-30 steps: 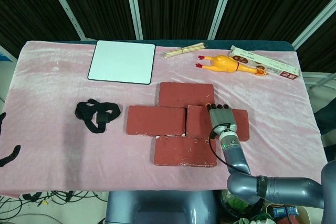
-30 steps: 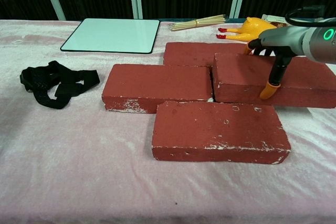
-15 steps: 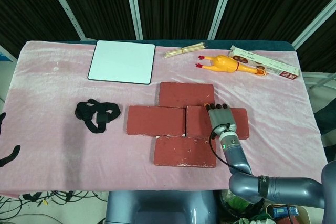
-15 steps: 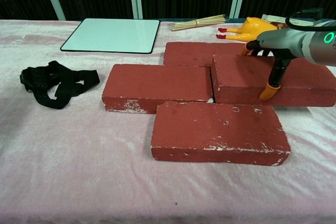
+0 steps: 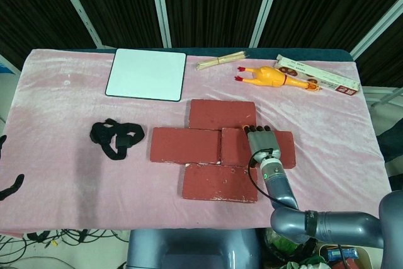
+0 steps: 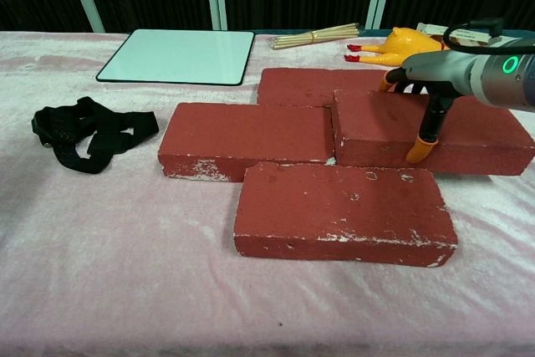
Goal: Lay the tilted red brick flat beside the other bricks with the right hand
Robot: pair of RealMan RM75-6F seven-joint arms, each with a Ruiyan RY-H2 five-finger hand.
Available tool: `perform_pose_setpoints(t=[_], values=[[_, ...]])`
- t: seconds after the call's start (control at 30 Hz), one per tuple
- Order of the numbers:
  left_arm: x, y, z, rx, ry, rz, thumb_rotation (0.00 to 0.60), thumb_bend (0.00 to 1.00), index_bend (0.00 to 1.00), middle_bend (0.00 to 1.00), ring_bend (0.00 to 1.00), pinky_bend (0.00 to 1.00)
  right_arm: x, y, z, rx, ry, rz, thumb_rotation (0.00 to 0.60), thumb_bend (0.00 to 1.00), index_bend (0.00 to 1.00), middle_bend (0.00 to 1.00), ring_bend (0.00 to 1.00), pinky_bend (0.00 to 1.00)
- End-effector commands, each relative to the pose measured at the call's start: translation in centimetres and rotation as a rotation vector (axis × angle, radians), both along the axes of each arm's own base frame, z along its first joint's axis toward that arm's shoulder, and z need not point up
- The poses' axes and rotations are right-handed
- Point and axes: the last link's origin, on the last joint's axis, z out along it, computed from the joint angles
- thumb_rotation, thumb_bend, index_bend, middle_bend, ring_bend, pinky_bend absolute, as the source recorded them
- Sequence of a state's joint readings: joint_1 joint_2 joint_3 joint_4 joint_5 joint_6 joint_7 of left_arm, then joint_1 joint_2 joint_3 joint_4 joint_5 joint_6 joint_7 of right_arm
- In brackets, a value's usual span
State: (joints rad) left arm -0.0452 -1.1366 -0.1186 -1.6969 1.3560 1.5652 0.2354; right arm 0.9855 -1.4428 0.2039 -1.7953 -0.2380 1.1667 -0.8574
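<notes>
The tilted red brick (image 5: pixel 258 148) lay at the 3 o'clock end of the brick cluster, long axis running 9 to 3 across the bench (image 5: pixel 63 111), directly under the right robot hand (image 5: pixel 262 140) (fingers and thumb gripping its far and near sides), only the left hand's fingertips in view.

robot hand (image 6: pixel 422 102) on red brick (image 6: pixel 430 131), three bricks (image 6: pixel 338 211) adjacent

No legible text; print on long box (image 5: pixel 318 74) too small to read.
</notes>
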Motion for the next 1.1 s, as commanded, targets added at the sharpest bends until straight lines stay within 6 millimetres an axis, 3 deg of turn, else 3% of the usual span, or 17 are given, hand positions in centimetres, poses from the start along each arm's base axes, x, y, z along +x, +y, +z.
perform_pose_setpoints(t=[0.03,0.27,0.5,0.73,1.1], values=[[0.02,0.0,0.0,0.0,0.0,-0.001,0.6,0.25,0.08,0.03,0.0,0.0,-0.01,-0.04,-0.1,-0.004,0.002,0.0,0.6,0.0,0.35,0.37,0.29,0.11],[0.02,-0.01,-0.01,0.0,-0.001,0.0,0.6,0.25,0.08,0.03,0.0,0.0,0.08,0.01,-0.41,-0.003,0.006,0.006,0.6,0.0,0.34,0.32,0.24,0.11],[0.02,-0.02,0.05,0.003,-0.004,0.0,0.6,0.25,0.08,0.03,0.0,0.0,-0.07,0.23,-0.61,0.017,0.023,0.01,0.6,0.0,0.19,0.17,0.09,0.11],[0.02,-0.01,0.01,0.001,-0.003,0.0,0.6,0.25,0.08,0.03,0.0,0.0,0.15,0.16,-0.45,0.017,0.013,0.01,0.6,0.0,0.1,0.09,0.06,0.11],[0.02,-0.03,0.03,0.003,-0.002,0.0,0.6,0.25,0.08,0.03,0.0,0.0,0.18,0.28,-0.35,0.023,0.013,0.012,0.6,0.0,0.06,0.04,0.04,0.11]])
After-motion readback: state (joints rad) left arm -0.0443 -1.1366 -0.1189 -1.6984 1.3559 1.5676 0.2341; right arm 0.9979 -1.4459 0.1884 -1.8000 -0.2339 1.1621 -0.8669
